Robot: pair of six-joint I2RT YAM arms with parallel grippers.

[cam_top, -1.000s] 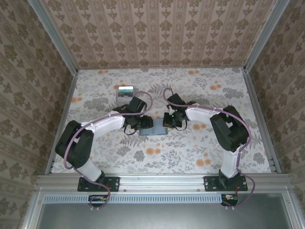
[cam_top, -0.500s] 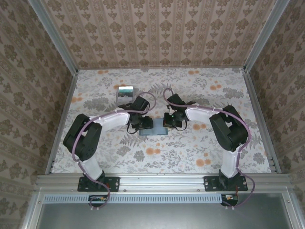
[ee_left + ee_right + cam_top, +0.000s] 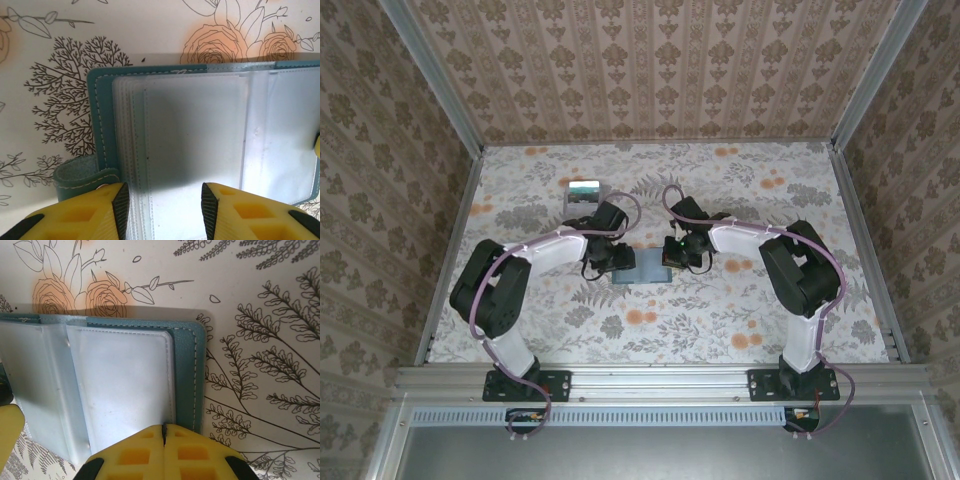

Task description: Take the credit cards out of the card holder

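Card holder [image 3: 642, 266] lies open and flat near the middle of the worktop [image 3: 720, 330], between my two pincers. It is teal-blue with a grained surface and pale stitching along the border, and its corners are rounded.

In the left wrist view, the holder's left panel [image 3: 98, 125] carries a stack of clear plastic sleeves [image 3: 195, 135], fanned so that several edges show side by side. The top sleeve looks frosted, and I can't tell what is inside it. A teal closure tab [image 3: 80, 176] curls up off the panel's outer edge, just beside my left finger.

In the right wrist view, the right panel [image 3: 192, 370] has a clear sleeve [image 3: 125, 385] lying on it, with the teal border showing around the sleeve's right side. More sleeve layers run left toward the centre crease.

My left pincer [image 3: 163, 200] is released, with its yellow fingers [image 3: 85, 215] apart. The outer edge of the sleeve stack shows in the gap between them. In the top view it is at the holder's left end [image 3: 616, 262].

My right pincer [image 3: 163, 432] is clenched, fingertips meeting with nothing visible between them. It is at the outer edge of the right panel. In the top view it is at the holder's right end [image 3: 675, 256].

A grey box [image 3: 582, 194] with a white and teal band along its far edge stands on the floral worktop. It is farther back and to the left, well apart from the holder.
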